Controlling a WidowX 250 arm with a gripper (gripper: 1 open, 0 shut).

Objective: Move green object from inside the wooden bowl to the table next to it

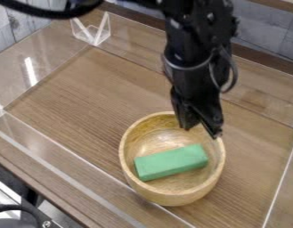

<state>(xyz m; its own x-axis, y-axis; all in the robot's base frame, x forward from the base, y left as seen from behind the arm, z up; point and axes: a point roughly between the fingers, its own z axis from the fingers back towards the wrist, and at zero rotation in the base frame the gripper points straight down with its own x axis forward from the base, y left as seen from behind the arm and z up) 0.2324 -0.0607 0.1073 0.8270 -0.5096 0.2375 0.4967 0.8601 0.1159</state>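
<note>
Fingers (203, 124) of the black robot arm are parted with nothing between them, pointing steeply down above the far right rim of the bowl, clear of the block. At the left, a clear acrylic wall (42, 67) edges the brown wood-grain plank tabletop (89, 93). Right of centre sits the round light tan wooden bowl (139, 139) with thick walls, resting on the tabletop. Inside it lies the small flat rectangular matte green object (173, 163), flat on the bowl's floor, its long side running slightly uphill to the right, below the fingertips.
</note>
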